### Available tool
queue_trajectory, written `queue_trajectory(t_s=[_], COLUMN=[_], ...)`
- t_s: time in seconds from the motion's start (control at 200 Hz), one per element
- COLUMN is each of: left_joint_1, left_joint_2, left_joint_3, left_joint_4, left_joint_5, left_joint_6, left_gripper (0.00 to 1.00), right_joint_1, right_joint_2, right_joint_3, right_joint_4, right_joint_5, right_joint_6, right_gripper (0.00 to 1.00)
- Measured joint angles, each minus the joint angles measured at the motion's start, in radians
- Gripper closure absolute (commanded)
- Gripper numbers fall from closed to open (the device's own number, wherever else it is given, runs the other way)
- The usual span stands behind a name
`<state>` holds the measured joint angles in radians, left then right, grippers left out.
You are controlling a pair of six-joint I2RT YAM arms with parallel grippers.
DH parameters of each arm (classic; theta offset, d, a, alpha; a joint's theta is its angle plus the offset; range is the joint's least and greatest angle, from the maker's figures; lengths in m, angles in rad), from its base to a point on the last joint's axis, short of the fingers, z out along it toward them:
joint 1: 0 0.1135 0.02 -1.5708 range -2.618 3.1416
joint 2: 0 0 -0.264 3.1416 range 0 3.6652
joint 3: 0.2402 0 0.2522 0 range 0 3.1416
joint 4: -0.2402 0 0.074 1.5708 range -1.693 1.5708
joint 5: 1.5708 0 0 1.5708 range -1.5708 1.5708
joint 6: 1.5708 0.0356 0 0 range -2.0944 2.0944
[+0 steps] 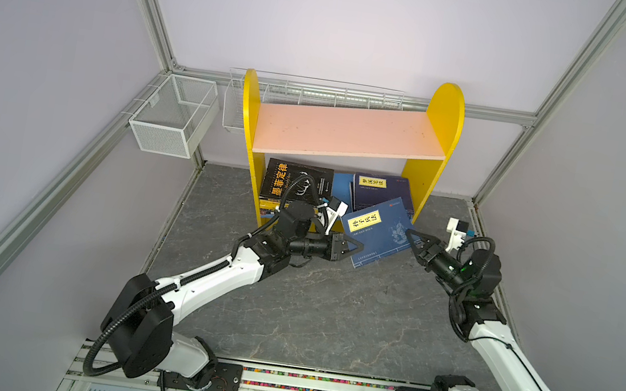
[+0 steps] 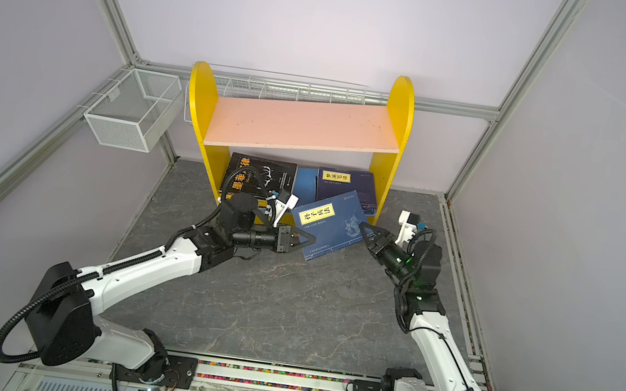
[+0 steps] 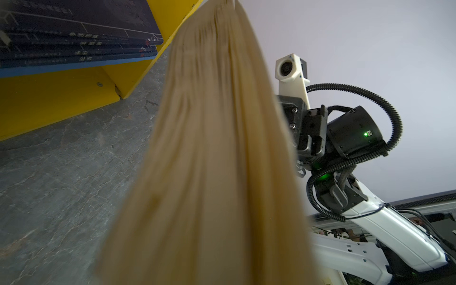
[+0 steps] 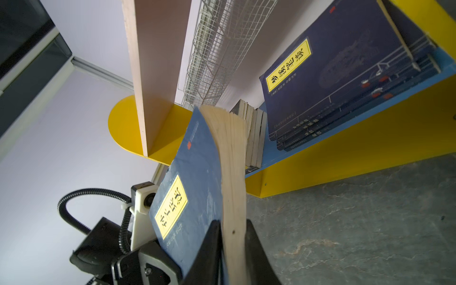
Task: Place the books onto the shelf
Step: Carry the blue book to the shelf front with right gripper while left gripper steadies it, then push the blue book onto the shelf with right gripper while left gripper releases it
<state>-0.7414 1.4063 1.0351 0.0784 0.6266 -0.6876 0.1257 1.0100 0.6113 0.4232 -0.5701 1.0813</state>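
Left hand and right hand clamp opposite edges of the book — likely steadying it for the shelf ahead.

Shelf: 1, with 2 yellow side panels, 1 pink board and 1 blue board.
Books: 1 blue book off the shelf. 1 black book tops the left stack; the rest can't be counted. Navy stack: at least 4 spines.
Wire baskets: 2, box basket and long basket.
Arms: 2, left arm and right arm.
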Motion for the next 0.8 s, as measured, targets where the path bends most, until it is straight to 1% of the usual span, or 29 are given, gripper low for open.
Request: queue_trajectory(t_s=[0.055, 0.075, 0.12, 0.145, 0.185, 0.22, 0.305, 0.35, 0.455, 0.535, 0.675, 0.8], left_joint_1=[0.001, 0.001, 0.001, 0.001, 0.001, 0.001, 0.001, 0.001, 0.003, 0.003, 0.003, 0.003], left_joint_2=[0.0, 0.0, 0.0, 0.0, 0.0, 0.0, 0.0, -0.001, -0.019, -0.047, -0.114, -0.161], left_joint_3=[0.0, 0.0, 0.001, 0.001, 0.001, 0.001, 0.001, 0.001, -0.019, -0.047, -0.104, -0.127], left_joint_4=[-0.002, -0.001, 0.008, 0.015, 0.031, 0.045, 0.071, 0.086, 0.123, 0.134, 0.143, 0.137], left_joint_5=[-0.001, -0.001, -0.008, -0.013, -0.026, -0.035, -0.076, -0.102, -0.169, -0.223, -0.299, -0.34], left_joint_6=[0.001, 0.0, 0.003, -0.003, -0.007, -0.006, -0.019, -0.022, -0.037, -0.044, -0.045, -0.044], left_gripper=[0.82, 0.76, 0.56, 0.48, 0.38, 0.32, 0.29, 0.29, 0.29, 0.28, 0.28, 0.28], right_joint_1=[0.0, 0.0, 0.0, 0.0, 0.0, 0.0, 0.0, 0.0, 0.0, 0.001, 0.013, 0.053], right_joint_2=[-0.003, -0.004, -0.006, -0.006, -0.006, -0.006, 0.006, 0.024, 0.104, 0.166, 0.23, 0.254], right_joint_3=[0.0, 0.0, 0.0, 0.0, 0.0, -0.002, -0.002, -0.002, 0.004, 0.025, 0.097, 0.189], right_joint_4=[0.003, 0.003, 0.005, 0.005, 0.009, 0.016, 0.053, 0.089, 0.187, 0.225, 0.216, 0.169], right_joint_5=[-0.004, -0.004, -0.004, -0.002, 0.003, 0.009, 0.028, 0.036, 0.06, 0.083, 0.181, 0.278], right_joint_6=[0.0, 0.002, 0.005, 0.008, 0.013, 0.022, 0.047, 0.068, 0.121, 0.146, 0.126, 0.066], right_gripper=[0.94, 0.94, 0.94, 0.94, 0.94, 0.94, 0.94, 0.94, 0.94, 0.94, 0.94, 0.94])
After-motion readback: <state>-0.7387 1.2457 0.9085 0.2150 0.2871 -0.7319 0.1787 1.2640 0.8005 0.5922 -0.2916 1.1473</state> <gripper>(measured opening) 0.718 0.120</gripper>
